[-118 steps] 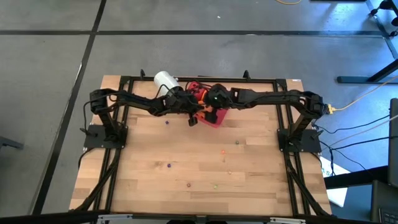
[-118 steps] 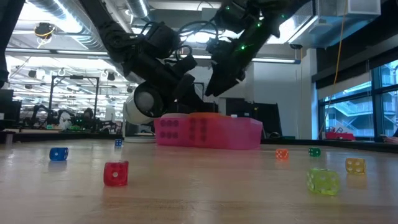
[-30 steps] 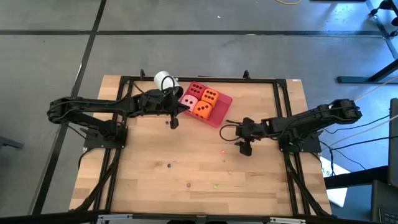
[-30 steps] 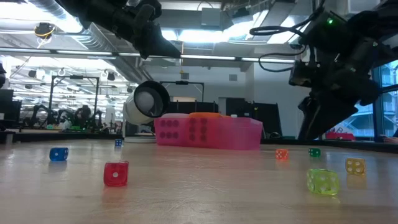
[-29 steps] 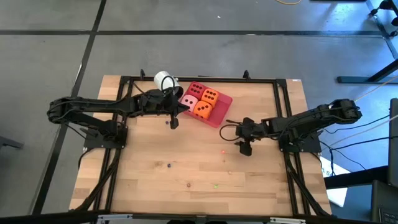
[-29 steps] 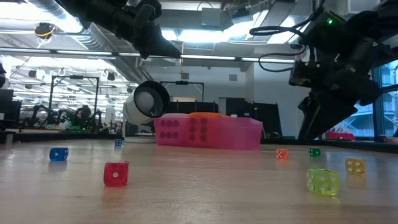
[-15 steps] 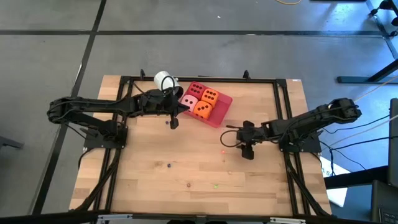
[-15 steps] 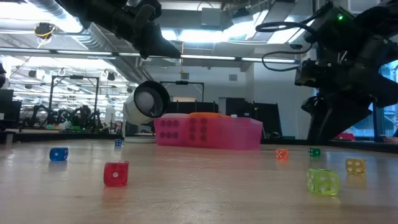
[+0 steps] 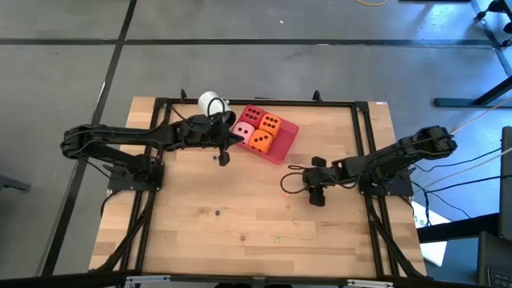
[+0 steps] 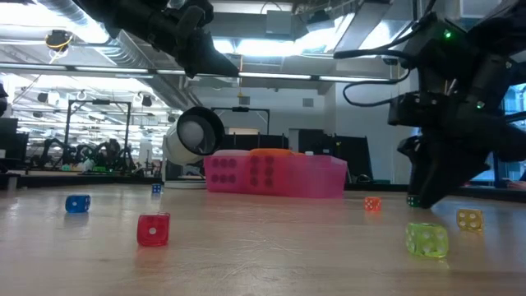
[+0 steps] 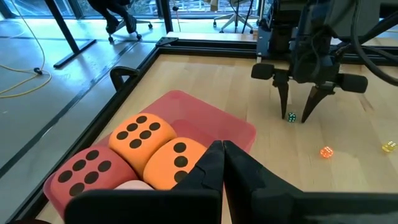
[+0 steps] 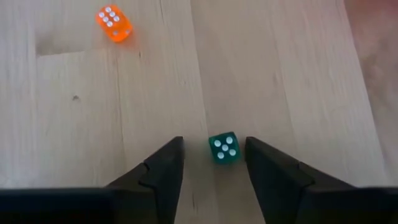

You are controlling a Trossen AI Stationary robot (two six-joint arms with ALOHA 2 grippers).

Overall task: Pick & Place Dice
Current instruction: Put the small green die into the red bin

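Four large dice (image 9: 259, 130) sitting in red-pink tray (image 9: 283, 151); likely light, squashy, best pinched across opposite flat faces. Right gripper (image 12: 213, 162) low over surface, fingers spread around tiny green die (image 12: 223, 148), empty. Left gripper (image 11: 224, 163) beside tray, fingers together, empty.

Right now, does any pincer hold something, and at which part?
Nothing is held. The right pincer stands open around the small green die without touching it. The left pincer is shut and empty beside the tray.
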